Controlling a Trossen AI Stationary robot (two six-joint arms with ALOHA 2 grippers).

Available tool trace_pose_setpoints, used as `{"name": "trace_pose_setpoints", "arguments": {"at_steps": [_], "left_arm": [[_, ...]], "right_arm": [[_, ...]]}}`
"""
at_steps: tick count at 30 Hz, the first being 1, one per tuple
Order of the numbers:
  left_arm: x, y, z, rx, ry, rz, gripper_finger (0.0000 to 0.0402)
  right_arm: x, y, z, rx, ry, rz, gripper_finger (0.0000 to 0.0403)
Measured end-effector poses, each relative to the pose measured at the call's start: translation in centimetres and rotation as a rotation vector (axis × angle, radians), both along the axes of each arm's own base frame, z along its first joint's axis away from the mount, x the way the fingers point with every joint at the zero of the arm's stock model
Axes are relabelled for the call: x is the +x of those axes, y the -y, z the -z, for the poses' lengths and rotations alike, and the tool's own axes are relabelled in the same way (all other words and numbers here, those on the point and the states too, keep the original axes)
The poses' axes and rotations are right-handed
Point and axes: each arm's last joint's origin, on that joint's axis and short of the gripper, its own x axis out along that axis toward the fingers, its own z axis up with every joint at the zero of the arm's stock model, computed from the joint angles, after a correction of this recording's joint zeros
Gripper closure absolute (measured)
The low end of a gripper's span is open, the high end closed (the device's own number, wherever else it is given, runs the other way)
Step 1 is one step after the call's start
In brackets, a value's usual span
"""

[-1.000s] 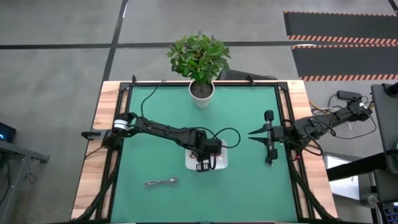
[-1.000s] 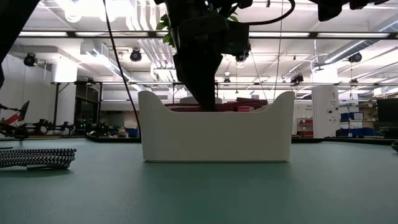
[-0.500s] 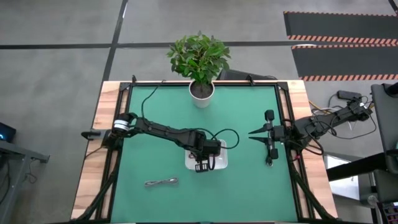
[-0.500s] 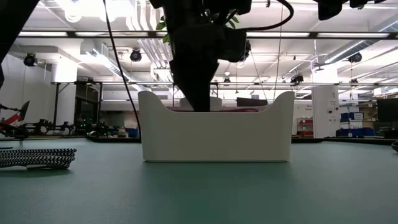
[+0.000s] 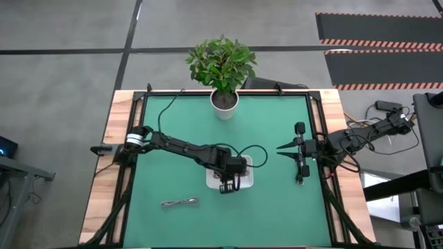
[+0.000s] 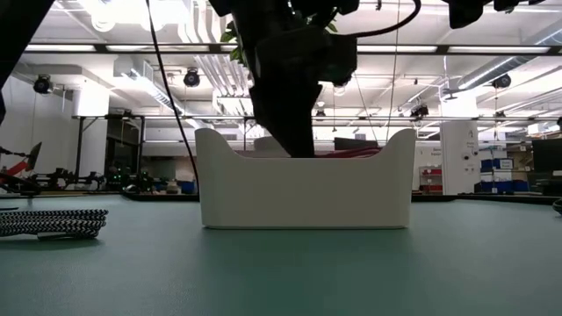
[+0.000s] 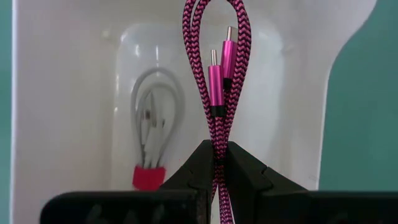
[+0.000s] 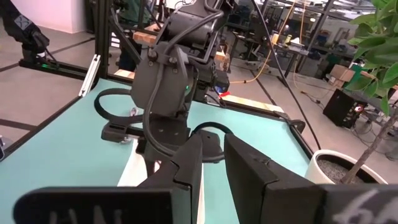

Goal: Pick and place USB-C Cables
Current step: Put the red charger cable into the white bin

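The left gripper (image 7: pixel 217 163) hangs straight above the white tray (image 7: pixel 62 93), fingers pinched tight on the magenta USB-C cable (image 7: pixel 217 68), its long axis running along the tray (white-grey cable (image 7: pixel 152 118) already inside).

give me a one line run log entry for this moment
left gripper: shut on pink cable, over tray | white cable: in tray | right gripper: waiting
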Motion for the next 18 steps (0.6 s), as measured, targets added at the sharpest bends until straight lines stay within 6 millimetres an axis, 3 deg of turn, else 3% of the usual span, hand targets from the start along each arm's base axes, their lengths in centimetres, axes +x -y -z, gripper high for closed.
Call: {"name": "trace_pose_setpoints", "arguments": {"at_steps": [12,18], "left_arm": [[0.3,0.0,0.0,0.004,0.032,0.004,0.0389],[-0.1,-0.1,1.4,0.007,0.015,0.003,0.0389]], "right_arm": [[0.0,0.0,0.0,-0.001,-0.001,0.0,0.0344],[0.0,0.0,0.0,-0.002,-0.001,0.0,0.0344]]}}
